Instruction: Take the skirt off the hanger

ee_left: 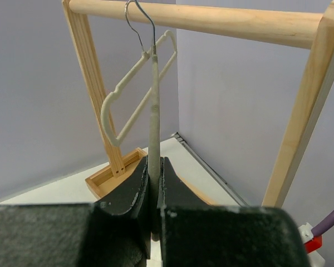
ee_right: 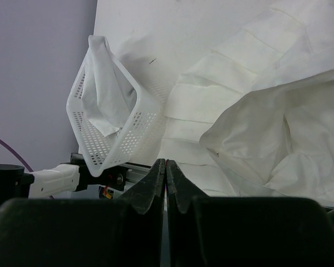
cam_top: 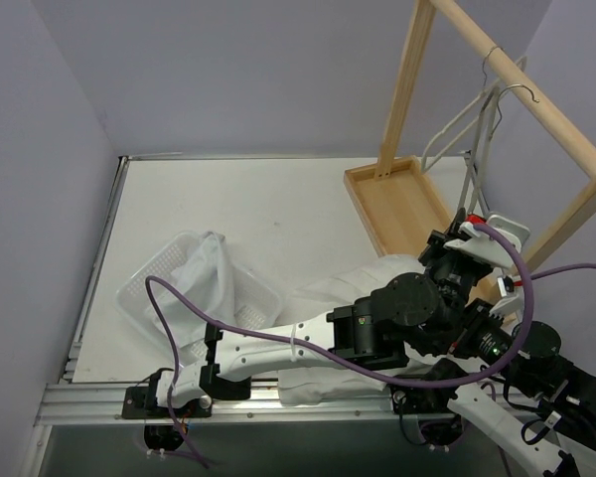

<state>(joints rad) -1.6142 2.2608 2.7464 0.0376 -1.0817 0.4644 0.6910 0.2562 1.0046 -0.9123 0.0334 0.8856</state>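
Left pincer [ee_left: 155, 186]: nearest the lens in the left wrist view, closed on the lower part of the hanger [ee_left: 154, 111], which is seen edge-on as a thin upright strip. The grip steadies the hanger while its hook sits over the rail.
Hanger: bare as far as the view shows, with no cloth draped on it. Its wire hook reaches the rail [ee_left: 211, 19] at the top of the frame.
Skirt [ee_right: 256, 111]: off the hanger and lying in loose white folds on the worktop [cam_top: 258, 199]. It fills the right half of the right wrist view. In the overhead view it sits lower centre, partly under the left arm.
Task status: judged essentially done, since garment and hanger are well apart. What remains is probably letting go of the hanger.
Right pincer [ee_right: 166, 172]: closed with nothing between its fingers, poised above the skirt's near edge without touching it. It appears idle.
Second hanger [ee_left: 133, 94]: white, hanging on the same rail behind the held one, and untouched.
Rack [ee_left: 303, 111]: pale wood, its upright at the right of the left wrist view. Its tray-like base [cam_top: 397, 204] stands on the worktop at upper right of the overhead view.
Basket [ee_right: 108, 122]: white perforated plastic, left of the skirt, with another white cloth [ee_right: 103, 94] inside. It is likely the drop-off point.
Risk: releasing the hanger abruptly could set it swinging against its neighbour.
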